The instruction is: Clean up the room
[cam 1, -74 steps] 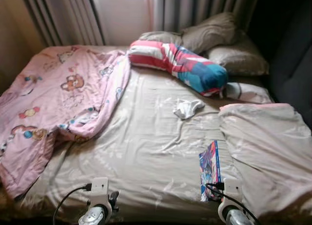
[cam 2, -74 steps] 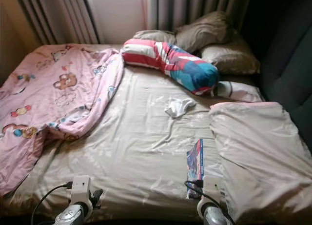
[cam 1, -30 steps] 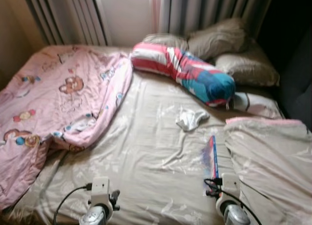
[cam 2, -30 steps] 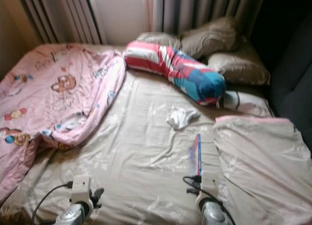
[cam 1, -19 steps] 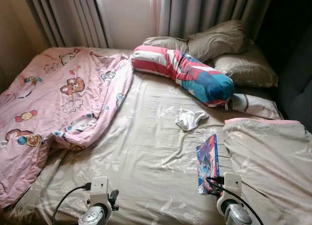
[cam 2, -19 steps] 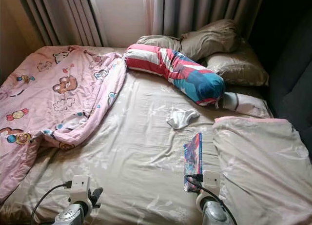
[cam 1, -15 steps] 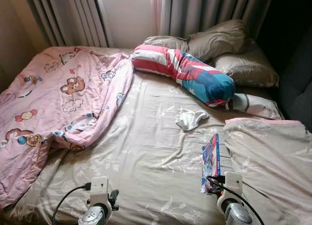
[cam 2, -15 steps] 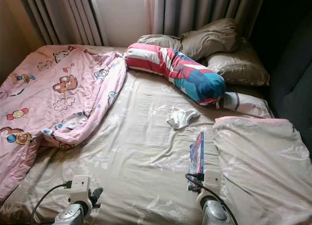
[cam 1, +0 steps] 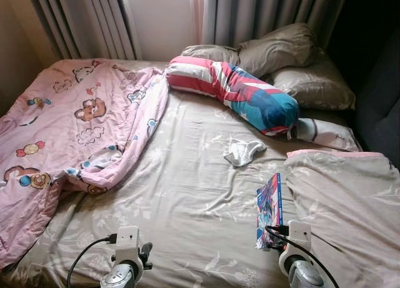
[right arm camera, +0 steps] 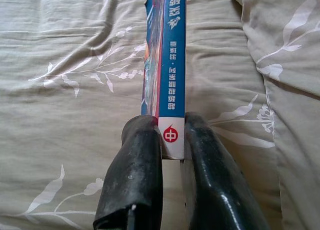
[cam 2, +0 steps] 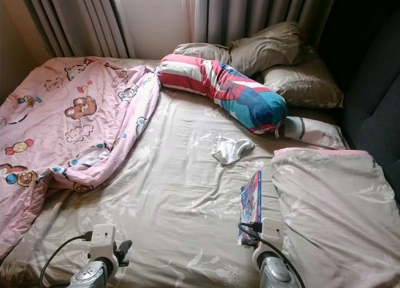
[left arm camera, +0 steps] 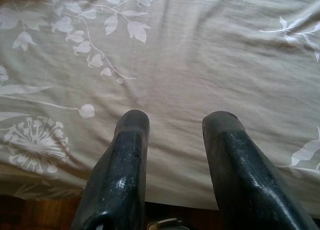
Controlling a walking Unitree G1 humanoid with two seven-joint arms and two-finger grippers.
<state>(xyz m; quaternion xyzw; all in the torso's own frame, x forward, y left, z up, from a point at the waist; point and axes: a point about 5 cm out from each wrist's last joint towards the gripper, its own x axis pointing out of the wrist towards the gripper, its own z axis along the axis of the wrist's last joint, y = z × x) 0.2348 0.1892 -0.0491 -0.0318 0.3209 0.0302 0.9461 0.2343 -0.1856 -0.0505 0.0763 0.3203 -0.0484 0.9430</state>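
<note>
Since a moment ago, almost nothing moves: only the book [right arm camera: 167,65] tilts slightly in its grip. On the left a pink blanket [cam 1: 69,125] lies on the bed [cam 1: 187,200]. The left tool [left arm camera: 175,122] hangs open above the sheet. Further right, the right tool [right arm camera: 172,127] is closed on the book's spine, above the bed beside a folded cover [cam 1: 350,207].

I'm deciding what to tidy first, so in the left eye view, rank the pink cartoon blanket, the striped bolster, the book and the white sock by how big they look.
Largest to smallest:
1. pink cartoon blanket
2. striped bolster
3. book, though nearness to the camera may flatter it
4. white sock
</note>
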